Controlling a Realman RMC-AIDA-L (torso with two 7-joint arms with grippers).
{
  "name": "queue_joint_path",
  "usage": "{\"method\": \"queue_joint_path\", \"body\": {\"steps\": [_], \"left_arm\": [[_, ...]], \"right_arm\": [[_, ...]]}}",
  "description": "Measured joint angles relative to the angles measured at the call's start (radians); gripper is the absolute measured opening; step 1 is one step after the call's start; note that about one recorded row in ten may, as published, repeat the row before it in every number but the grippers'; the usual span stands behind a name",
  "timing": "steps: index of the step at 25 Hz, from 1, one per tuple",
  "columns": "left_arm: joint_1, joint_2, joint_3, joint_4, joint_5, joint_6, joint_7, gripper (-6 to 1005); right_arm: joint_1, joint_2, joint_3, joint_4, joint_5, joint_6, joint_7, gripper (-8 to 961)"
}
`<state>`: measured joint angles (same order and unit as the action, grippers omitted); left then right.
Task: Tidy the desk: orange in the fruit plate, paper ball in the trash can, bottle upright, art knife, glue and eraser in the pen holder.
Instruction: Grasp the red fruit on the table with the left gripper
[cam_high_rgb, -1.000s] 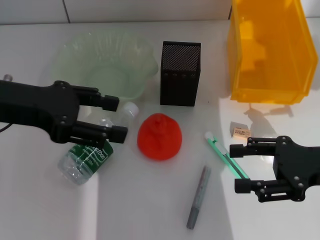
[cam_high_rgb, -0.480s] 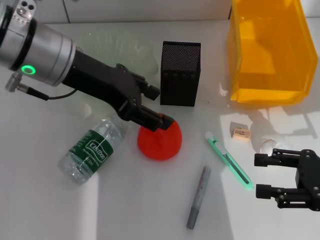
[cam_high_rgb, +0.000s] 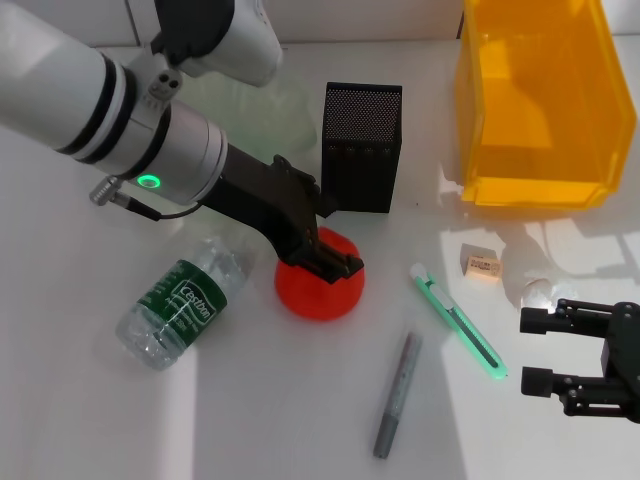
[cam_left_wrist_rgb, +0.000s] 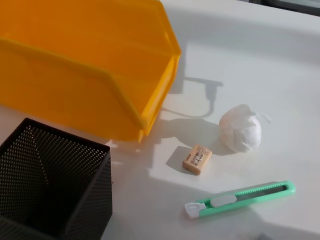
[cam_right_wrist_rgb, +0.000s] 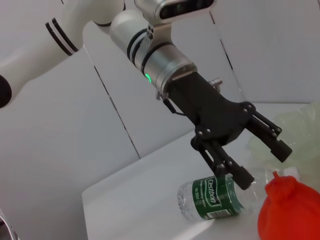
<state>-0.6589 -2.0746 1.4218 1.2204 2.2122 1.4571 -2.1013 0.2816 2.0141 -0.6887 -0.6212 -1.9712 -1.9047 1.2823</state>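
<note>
The red-orange orange (cam_high_rgb: 318, 292) sits mid-table, and my left gripper (cam_high_rgb: 338, 240) hangs open right over its top; the right wrist view shows this gripper (cam_right_wrist_rgb: 262, 166) spread above the orange (cam_right_wrist_rgb: 292, 210). Left of it the bottle (cam_high_rgb: 180, 305) lies on its side. My arm hides most of the pale-green fruit plate (cam_high_rgb: 285, 112). Behind the orange stands the black mesh pen holder (cam_high_rgb: 360, 150), and the yellow trash can (cam_high_rgb: 540, 100) is at the back right. The eraser (cam_high_rgb: 482, 266), the green art knife (cam_high_rgb: 458, 322), the grey glue stick (cam_high_rgb: 397, 395) and the paper ball (cam_left_wrist_rgb: 240, 128) lie at the right. My right gripper (cam_high_rgb: 535, 350) is open at the right edge.
The left wrist view shows the trash can (cam_left_wrist_rgb: 85, 65), the pen holder (cam_left_wrist_rgb: 50, 185), the eraser (cam_left_wrist_rgb: 197, 159) and the art knife (cam_left_wrist_rgb: 240, 197) close together on the white table. A tiled wall runs along the table's far edge.
My left arm swung from above the bottle to over the orange and has come lower on it. My right gripper drew back to the right, away from the art knife.
</note>
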Motion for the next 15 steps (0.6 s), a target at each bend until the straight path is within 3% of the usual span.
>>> {"method": "queue_joint_path", "body": {"steps": [15], "left_arm": [[0.018, -0.002, 0.114, -0.066, 0.047, -0.175, 0.038, 673]], "right_arm": [[-0.002, 0.000, 0.000, 0.000, 0.000, -0.001, 0.000, 734]]}}
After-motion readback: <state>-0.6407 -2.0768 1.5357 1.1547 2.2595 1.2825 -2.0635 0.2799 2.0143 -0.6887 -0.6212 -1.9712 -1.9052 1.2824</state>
